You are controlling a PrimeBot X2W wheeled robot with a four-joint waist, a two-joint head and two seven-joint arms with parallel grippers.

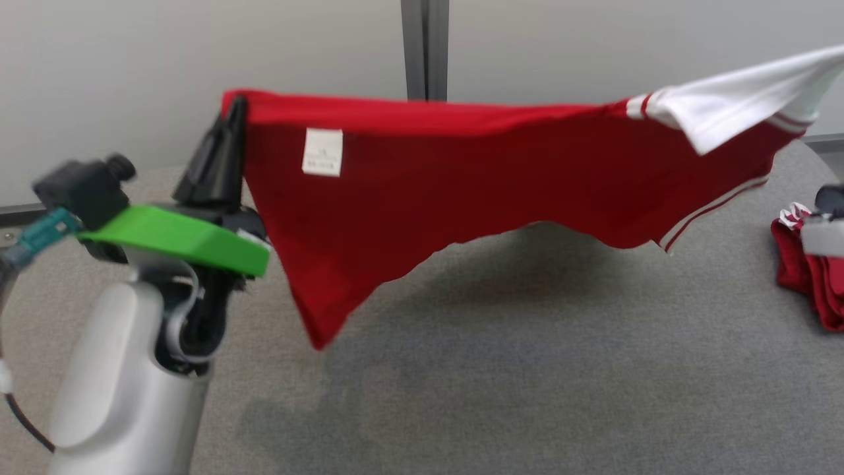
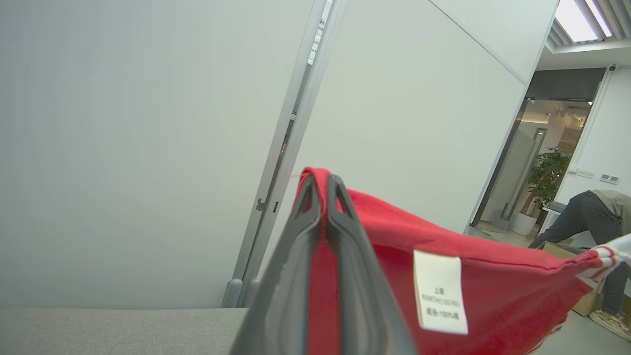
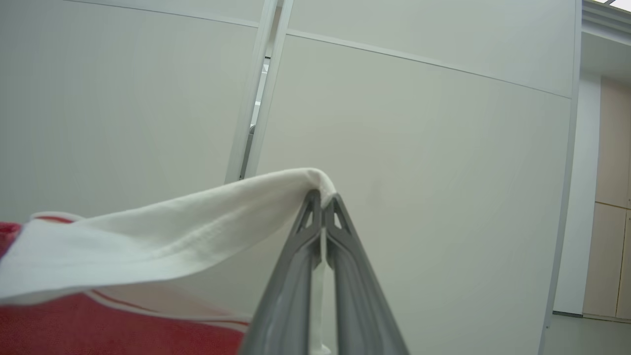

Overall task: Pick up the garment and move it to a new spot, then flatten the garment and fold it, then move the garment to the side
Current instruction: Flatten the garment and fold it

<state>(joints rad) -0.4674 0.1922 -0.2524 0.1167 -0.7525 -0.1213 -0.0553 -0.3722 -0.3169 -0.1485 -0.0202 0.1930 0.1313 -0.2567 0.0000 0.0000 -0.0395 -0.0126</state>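
- Nearest, over the left side of the table (image 1: pixel 527 369): left gripper (image 1: pixel 235 109) pinched shut on the red corner of the garment (image 1: pixel 461 178), with one white label (image 1: pixel 322 152) just beside the fingers.
- Toward the table's right side: right gripper (image 3: pixel 323 197) clamped tight on the white end (image 1: pixel 725 109) of the same garment, fingers pressed together with cloth between.
- Hung clear above the table, taut along the top edge between both grippers, lower edge sagging, not touching the surface.
- Judged to be the carry to a new spot, ahead of any flattening. Called next for lowering both ends evenly onto bare table, under tension — spread, not bunched.
- Counted: two grippers, one held garment, one label, one other red heap (image 1: pixel 811 277) at the table's right edge — well apart.
- Farthest, behind the table: one grey post (image 1: pixel 425 46) between pale wall panels.
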